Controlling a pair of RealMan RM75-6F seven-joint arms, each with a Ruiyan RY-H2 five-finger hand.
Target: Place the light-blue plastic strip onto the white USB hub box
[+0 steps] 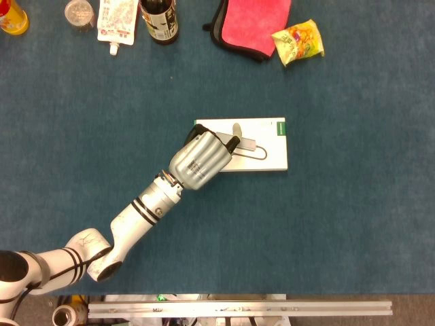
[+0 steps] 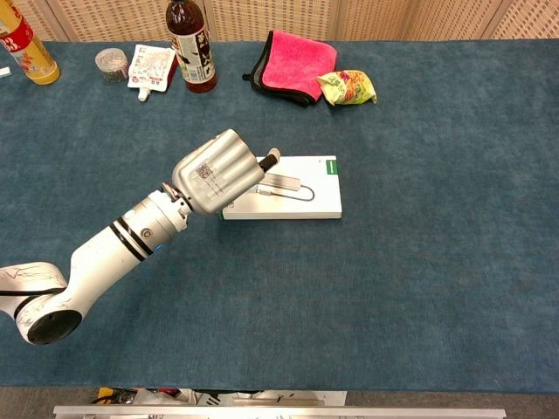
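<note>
From the head view, the left hand [image 1: 198, 161] reaches in from the lower left and hangs over the left end of the white USB hub box [image 1: 262, 139], which lies flat on the blue worktop [image 1: 340, 224] with its printed hub picture facing up. The back of the hand faces the camera, so its fingers [image 1: 228, 142] curl down and away from view; whether they clamp anything cannot be told here. The light-blue plastic strip does not show itself clearly: a pale sliver by the fingertips could be it or part of the box print, and I judge it is either under the hand or already on the lid. The hand sits over the box most likely because that is the drop spot. Along the far edge stand a dark bottle [image 1: 160, 20], a white pouch [image 1: 117, 24], a pink cloth [image 1: 255, 24] and a yellow snack packet [image 1: 298, 42], well apart from the work. The right hand is not visible. From the chest view, the left hand [image 2: 223, 175] again covers the box's [image 2: 306, 196] far-left corner, knuckles up, a dark fingertip [image 2: 272, 156] poking out over the lid; the fingers look drawn in together, yet their grip stays hidden. The strip is not discernible here either. A yellow bottle [image 2: 26, 48] stands far left.
</note>
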